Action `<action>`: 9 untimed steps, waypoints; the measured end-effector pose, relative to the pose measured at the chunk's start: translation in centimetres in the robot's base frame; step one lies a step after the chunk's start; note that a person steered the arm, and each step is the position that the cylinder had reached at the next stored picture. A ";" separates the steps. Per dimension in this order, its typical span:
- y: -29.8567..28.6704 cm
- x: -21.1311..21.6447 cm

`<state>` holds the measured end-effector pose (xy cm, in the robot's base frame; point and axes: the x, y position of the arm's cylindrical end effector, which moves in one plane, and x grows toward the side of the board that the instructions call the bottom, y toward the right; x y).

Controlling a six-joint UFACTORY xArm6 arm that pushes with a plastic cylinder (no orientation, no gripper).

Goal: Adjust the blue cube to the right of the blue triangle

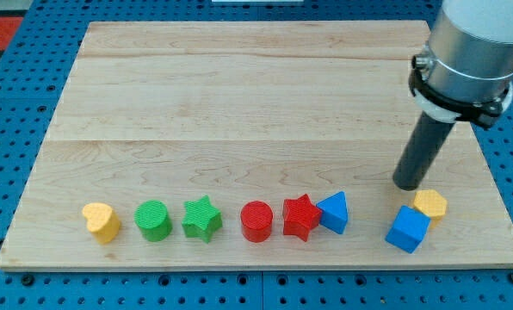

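The blue cube (408, 229) sits near the view's bottom right on the wooden board, touching a yellow hexagon block (430, 204) at its upper right. The blue triangle (334, 212) lies to the cube's left with a gap between them, and touches a red star (301, 216). My tip (407, 184) rests on the board just above the blue cube and just left of the yellow hexagon, apart from both.
A row along the view's bottom holds a yellow heart (101, 221), a green cylinder (154, 220), a green star (202, 218) and a red cylinder (257, 221). The board's front edge runs close to the cube.
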<state>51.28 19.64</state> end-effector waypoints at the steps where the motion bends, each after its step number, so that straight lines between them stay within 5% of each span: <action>1: 6.0 3.3; 3: 5.3 10.4; 5: -3.9 8.5; 9: -5.0 8.8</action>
<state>60.10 14.61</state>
